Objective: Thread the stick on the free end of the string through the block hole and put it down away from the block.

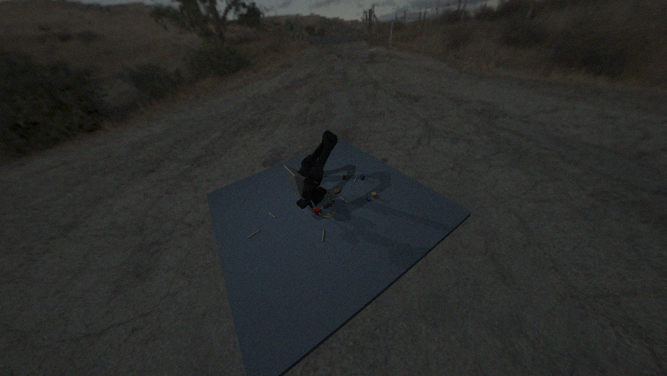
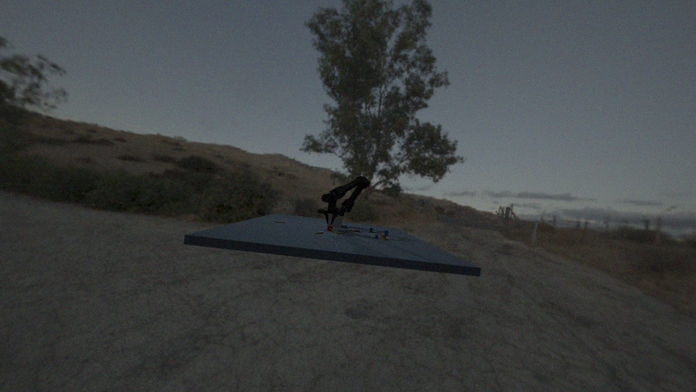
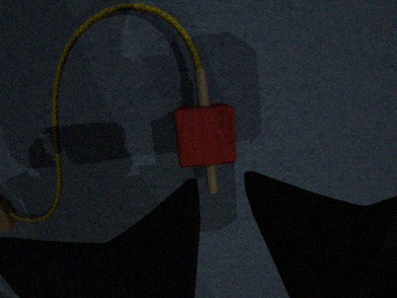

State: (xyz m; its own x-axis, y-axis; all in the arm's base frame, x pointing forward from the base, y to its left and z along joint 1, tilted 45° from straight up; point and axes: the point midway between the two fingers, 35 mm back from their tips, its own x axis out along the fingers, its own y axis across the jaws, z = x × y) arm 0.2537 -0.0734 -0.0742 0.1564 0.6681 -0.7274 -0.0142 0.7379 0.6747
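The red block (image 1: 317,211) (image 2: 330,226) (image 3: 206,134) sits on the table. The string's stick (image 3: 202,89) runs through its hole: the string end shows above the block in the wrist view, and a short bare end sticks out below, toward the fingers. The yellow string (image 3: 55,99) (image 1: 335,212) loops from the stick to the round wooden button (image 3: 5,219) (image 1: 336,190), all outside the block. My gripper (image 3: 221,184) is partly open and empty, with its fingertips on either side of the stick's bare end in that view. Its height above the stick cannot be told.
Loose sticks (image 1: 272,215) (image 1: 253,233) (image 1: 323,235) lie on the side of the block away from the arm's base. More sticks (image 1: 343,198) (image 1: 355,178) lie near the button. Blue objects (image 1: 362,177) (image 1: 368,198), an orange cylinder (image 1: 373,194) and a dark block (image 1: 345,177) stand beyond it.
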